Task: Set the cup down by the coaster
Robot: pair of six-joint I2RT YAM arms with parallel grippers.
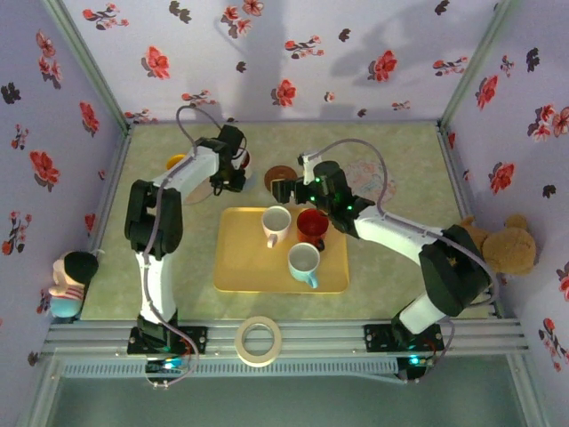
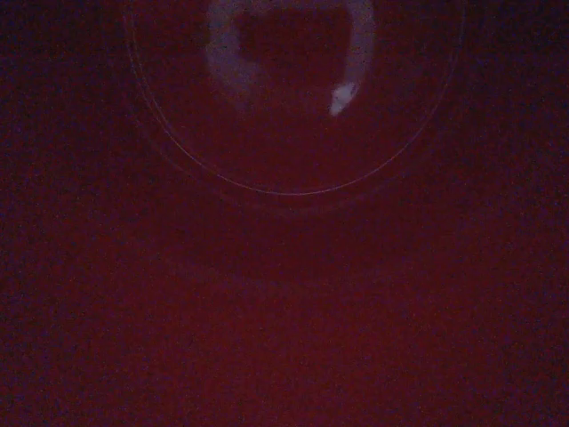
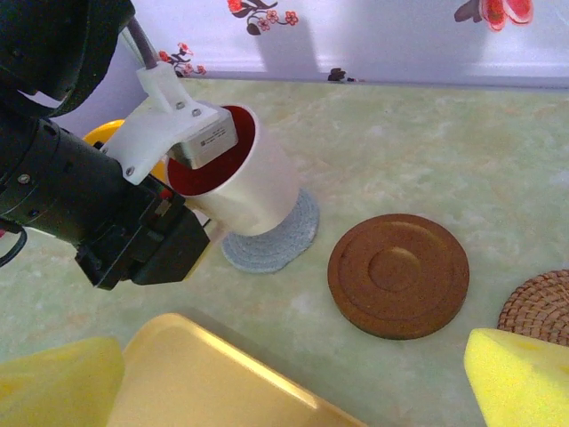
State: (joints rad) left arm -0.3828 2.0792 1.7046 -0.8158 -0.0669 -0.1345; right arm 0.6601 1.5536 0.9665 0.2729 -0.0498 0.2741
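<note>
- The cup (image 3: 253, 187), white outside and red inside, is off the tray (image 3: 204, 365) and at the far part of the worktop (image 3: 427, 151).
- The left pincer (image 3: 182, 160) is narrow and clamped on the cup's rim. One finger is inside the cup, and the outer finger is hidden behind the pincer's body.
- The left wrist view looks down into the dark red inside of the cup, which fits that grip.
- The cup is tilted, not upright. Its lower edge sits on or just over the grey coaster (image 3: 276, 245); I cannot tell whether it bears weight there.
- The brown coaster (image 3: 398, 274) lies bare near the cup's right, with a woven coaster (image 3: 540, 307) beyond it.
- The right pincer (image 1: 283, 189) is wide and holds nothing. Its yellow pads (image 3: 520, 369) hang over the tray's far edge, facing the cup.
- Done, by my reading: the cup has been picked up and carried to the coasters.
- Left to do: stand the cup upright, settle it and let go, then draw the left arm clear.
- The task says "by" the coaster, and the cup now overlaps the grey one. If that coaster is meant, the cup may need to shift aside onto bare worktop.
- Letting go while the cup is tilted risks it tipping or rolling.
</note>
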